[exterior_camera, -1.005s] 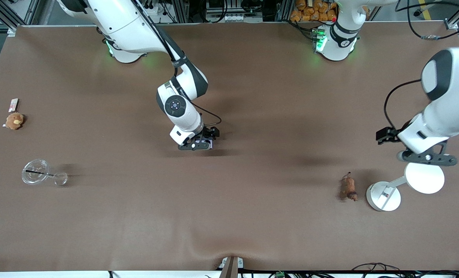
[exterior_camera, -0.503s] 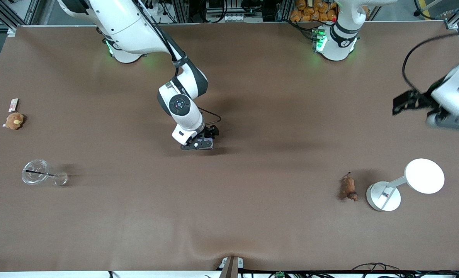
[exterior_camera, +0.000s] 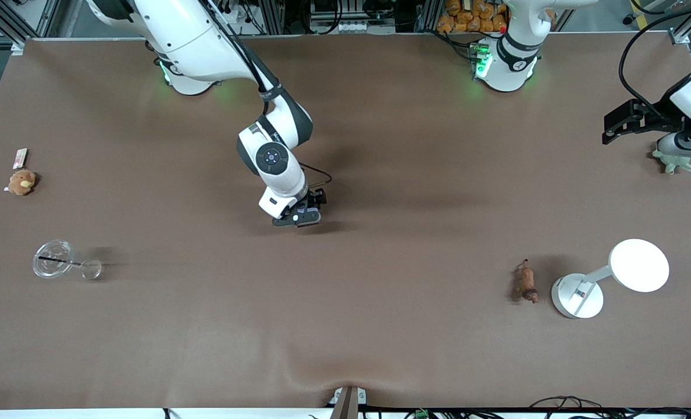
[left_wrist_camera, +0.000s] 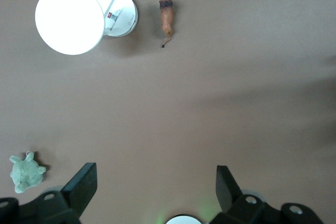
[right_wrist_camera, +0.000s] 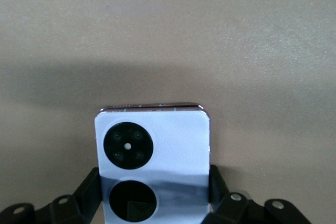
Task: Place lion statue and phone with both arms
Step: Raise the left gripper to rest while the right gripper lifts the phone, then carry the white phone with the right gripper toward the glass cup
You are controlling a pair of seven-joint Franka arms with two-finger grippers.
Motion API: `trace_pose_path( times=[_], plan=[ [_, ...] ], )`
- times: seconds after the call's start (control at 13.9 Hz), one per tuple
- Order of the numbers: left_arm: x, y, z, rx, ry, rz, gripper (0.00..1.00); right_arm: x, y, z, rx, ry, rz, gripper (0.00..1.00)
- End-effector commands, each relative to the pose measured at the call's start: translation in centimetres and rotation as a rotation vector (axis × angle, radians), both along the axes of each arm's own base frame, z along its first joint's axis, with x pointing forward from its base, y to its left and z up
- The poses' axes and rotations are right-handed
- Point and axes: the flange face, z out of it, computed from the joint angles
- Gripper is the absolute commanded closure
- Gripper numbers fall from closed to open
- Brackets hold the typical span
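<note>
The right pincer (exterior_camera: 300, 219) hangs low over the middle of the brown surface (exterior_camera: 380, 337), its two black fingers (right_wrist_camera: 89, 190) closed against the sides of the pale lavender-white, nearly square folded phone (right_wrist_camera: 153, 163), whose two black round circles sit along one edge. No writing on the phone can be read.

The left pincer (left_wrist_camera: 155, 184) is up over the left arm's end of the surface, above a small green plush turtle (exterior_camera: 673, 162), its fingers spread wide and holding nothing.

The tiny brown four-legged lion statue (exterior_camera: 526, 283) lies on the surface, just beside the white round-headed desk lamp (exterior_camera: 610, 278), whose base carries a small label too fine to read.
</note>
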Motion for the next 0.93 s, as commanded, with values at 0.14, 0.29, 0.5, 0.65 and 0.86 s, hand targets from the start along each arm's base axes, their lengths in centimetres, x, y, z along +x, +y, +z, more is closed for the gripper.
trace_pose_path(
  times=[0.14,0.29,0.5,0.65,0.86],
  plan=[
    [0.1,0.7,1.9,0.006,-0.035,-0.018,0.00,2.4,-2.7,6.0,-0.078,0.111,-0.023,1.00],
    [0.0,0.9,2.4,0.003,-0.042,-0.013,0.00,4.5,-7.4,8.9,-0.099,0.139,-0.100,1.00],
    [0.1,0.9,2.3,0.006,-0.041,-0.009,0.00,7.9,-15.1,9.9,-0.097,0.142,-0.173,1.00],
    [0.1,1.0,2.1,0.004,-0.038,-0.007,0.00,9.5,-20.8,10.5,-0.090,0.175,-0.164,1.00],
    [0.5,2.4,1.5,-0.008,-0.022,0.017,0.00,10.0,-26.9,9.5,-0.089,0.232,-0.202,1.00]
  ],
)
